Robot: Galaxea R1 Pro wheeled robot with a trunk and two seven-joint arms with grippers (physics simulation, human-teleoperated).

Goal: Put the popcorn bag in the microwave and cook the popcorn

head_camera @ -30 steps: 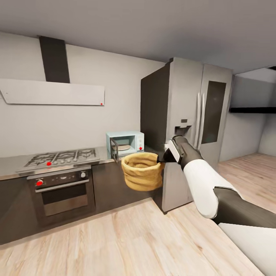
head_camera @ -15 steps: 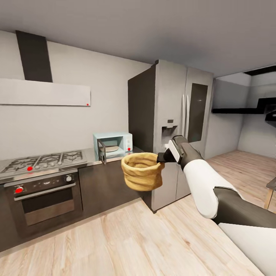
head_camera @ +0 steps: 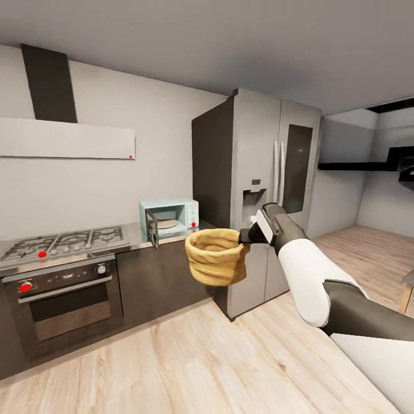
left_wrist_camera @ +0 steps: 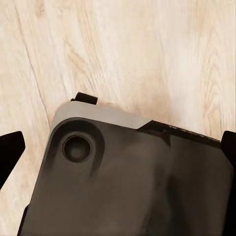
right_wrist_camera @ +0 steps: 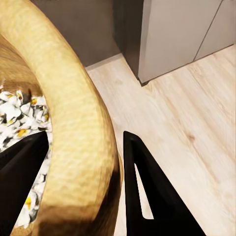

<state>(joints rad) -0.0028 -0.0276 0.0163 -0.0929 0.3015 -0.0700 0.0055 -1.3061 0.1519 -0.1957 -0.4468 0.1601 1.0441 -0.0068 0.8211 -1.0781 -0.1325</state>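
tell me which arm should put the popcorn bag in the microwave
Right. The right gripper already pinches the popcorn bag by its rim, raised toward the microwave, whose door stands open. The left wrist view faces the floor.

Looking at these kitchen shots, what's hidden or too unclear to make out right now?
- Right end effector, head view: its fingertips, behind the popcorn bag rim.
- Popcorn, right wrist view: the amount, cut off by the bag wall and a dark finger.
- Microwave, head view: the interior and knob settings, too small.
- Left end effector, left wrist view: its opening, as the fingers are cropped at the edges.
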